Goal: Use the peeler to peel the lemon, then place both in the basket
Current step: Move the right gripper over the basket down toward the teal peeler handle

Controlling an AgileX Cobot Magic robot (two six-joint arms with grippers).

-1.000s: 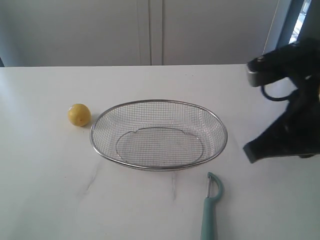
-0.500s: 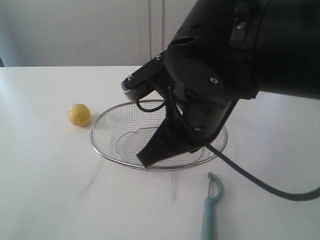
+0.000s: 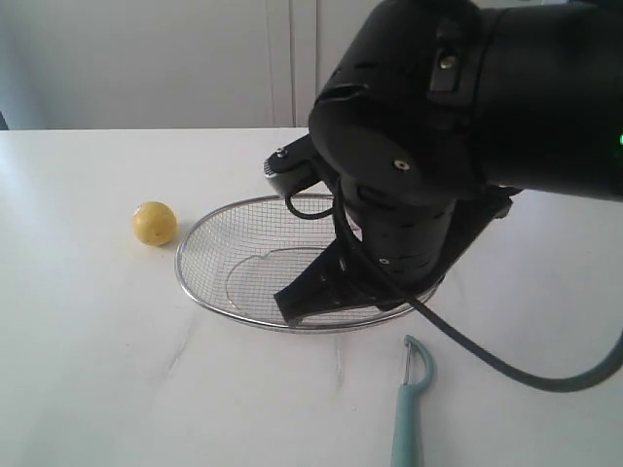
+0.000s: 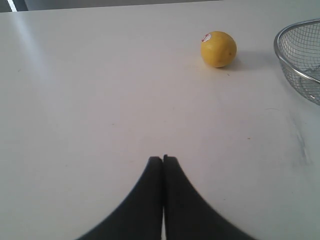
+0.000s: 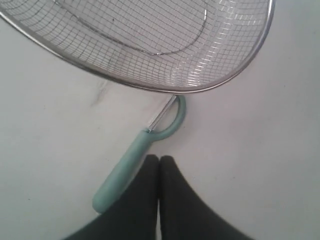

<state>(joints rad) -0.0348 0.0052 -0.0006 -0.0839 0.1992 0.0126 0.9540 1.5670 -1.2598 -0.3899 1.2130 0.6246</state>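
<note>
The lemon (image 3: pixel 154 223) (image 4: pixel 218 48), small and yellow with a red-and-white sticker, lies on the white table left of the basket (image 3: pixel 219 248) (image 4: pixel 300 55) (image 5: pixel 210 65). The basket is a shallow oval of silver wire mesh. In front of it lies the teal peeler (image 3: pixel 408 413) (image 5: pixel 131 162), head toward the rim. My right gripper (image 3: pixel 292 309) (image 5: pixel 159 157) is shut and empty, hanging over the basket's near side, with the peeler's handle just beside its tips in the right wrist view. My left gripper (image 4: pixel 163 159) is shut and empty above bare table, well short of the lemon.
The right arm's black body (image 3: pixel 458 146) fills the upper right of the exterior view and hides much of the basket's right half. Pale cabinet doors (image 3: pixel 292 58) stand behind the table. The left arm does not show in the exterior view.
The right arm has swung in from the right edge across the exterior view and now hangs over the basket. Lemon, basket and peeler have not moved.
</note>
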